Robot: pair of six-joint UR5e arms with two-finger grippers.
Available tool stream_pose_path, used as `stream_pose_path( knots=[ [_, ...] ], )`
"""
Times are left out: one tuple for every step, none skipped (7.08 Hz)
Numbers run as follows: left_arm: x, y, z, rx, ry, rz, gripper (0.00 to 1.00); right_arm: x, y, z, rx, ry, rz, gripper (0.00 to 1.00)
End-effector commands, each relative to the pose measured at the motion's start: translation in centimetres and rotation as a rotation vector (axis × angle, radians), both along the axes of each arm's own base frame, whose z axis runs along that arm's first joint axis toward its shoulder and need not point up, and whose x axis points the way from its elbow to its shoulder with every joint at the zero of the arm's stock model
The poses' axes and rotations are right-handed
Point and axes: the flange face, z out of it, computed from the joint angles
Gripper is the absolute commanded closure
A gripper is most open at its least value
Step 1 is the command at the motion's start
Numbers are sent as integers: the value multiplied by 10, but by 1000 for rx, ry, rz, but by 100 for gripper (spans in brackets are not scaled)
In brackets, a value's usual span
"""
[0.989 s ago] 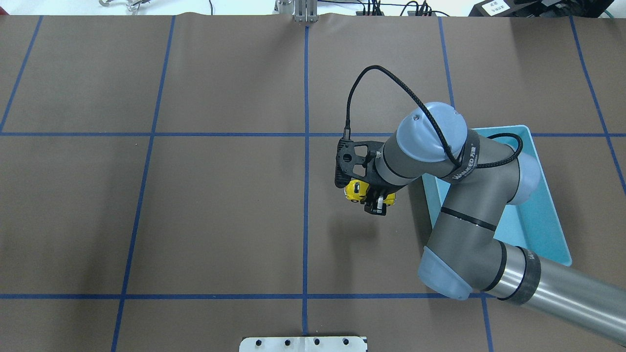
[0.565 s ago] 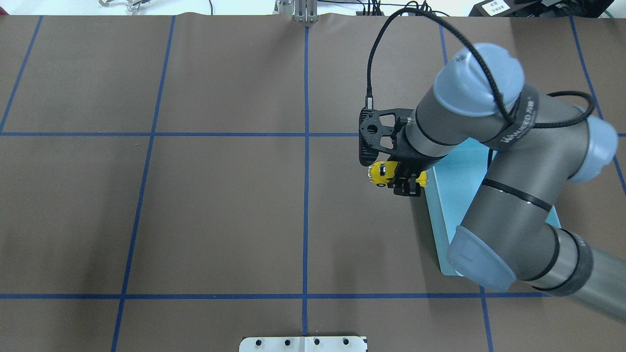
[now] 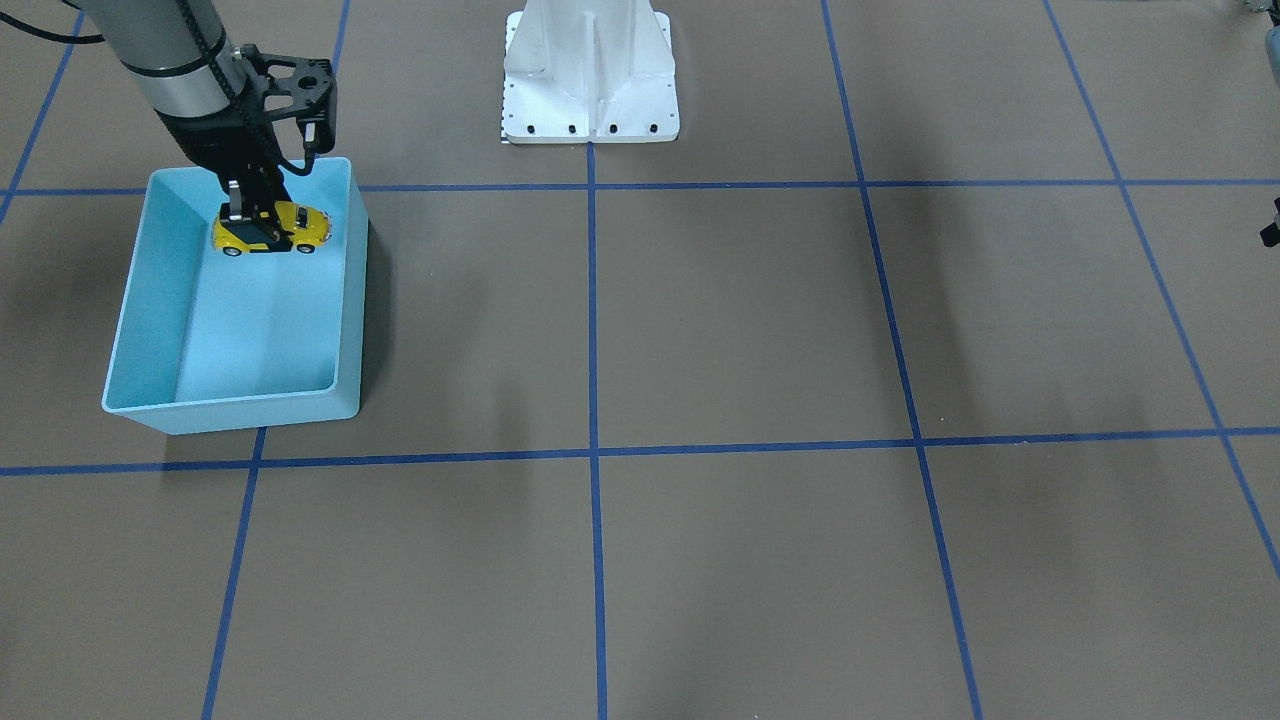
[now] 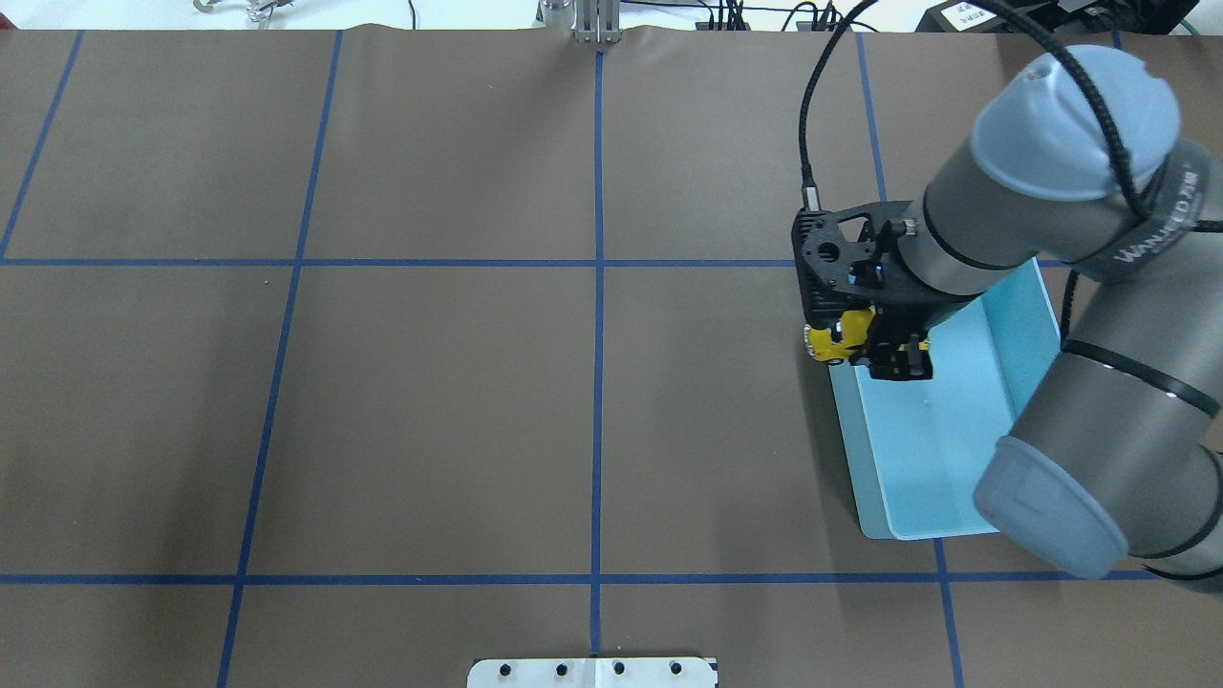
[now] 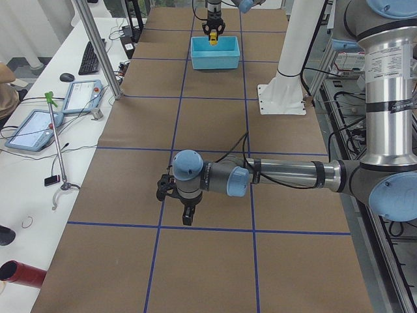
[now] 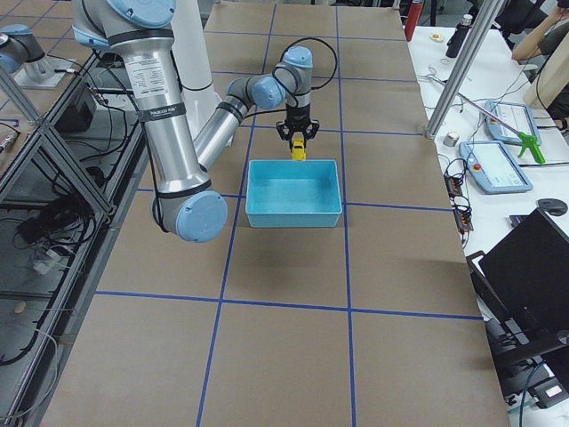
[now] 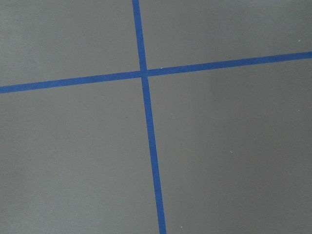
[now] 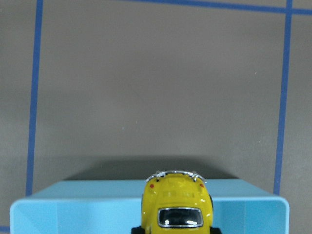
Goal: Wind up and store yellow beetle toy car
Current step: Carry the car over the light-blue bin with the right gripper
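Observation:
My right gripper [image 4: 893, 358] is shut on the yellow beetle toy car [image 4: 841, 342] and holds it in the air over the light-blue bin [image 4: 941, 459], near the bin's side toward the table's middle. In the front-facing view the toy car [image 3: 272, 230] hangs level over the bin's [image 3: 230, 408] inside under the gripper [image 3: 252, 212]. The right wrist view shows the car's [image 8: 178, 204] rear window above the bin's rim [image 8: 73, 202]. My left gripper [image 5: 186, 214] shows clearly only in the exterior left view, low over bare table, and I cannot tell its state.
Brown table cover with a grid of blue tape lines [image 4: 598, 287]. The robot's white base [image 3: 590, 75] stands at the table's edge. Nothing else lies inside the bin [image 6: 293, 191]. The left wrist view shows only tape lines [image 7: 146, 97] on the cover.
My right arm has swung right and up, carrying the toy car from above bare table to over the bin. Its grip has not changed.

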Motion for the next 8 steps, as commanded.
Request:
stream_pose_path(
  knots=[
    [0,0,-1,1,1,0,0,-17,-17,54,19,-11,-13,100],
    [0,-1,-2,2,5,1,0,-28,-25,73,22,-16,-15,100],
    [1,-2,-3,4,6,1,0,-33,-28,86,11,-21,-24,100],
    [1,-2,-3,4,6,1,0,-38,-29,102,-18,-24,-39,100],
    [0,-2,-2,4,2,0,0,-40,-29,115,-38,-13,-43,100],
    [0,-2,-2,4,2,0,0,-41,-23,124,-54,-4,-54,100],
    [0,-2,-1,3,2,0,0,-43,-19,128,-67,-2,-66,100],
    [1,-2,-1,3,2,2,0,-50,-13,132,-73,4,-82,100]
  ],
)
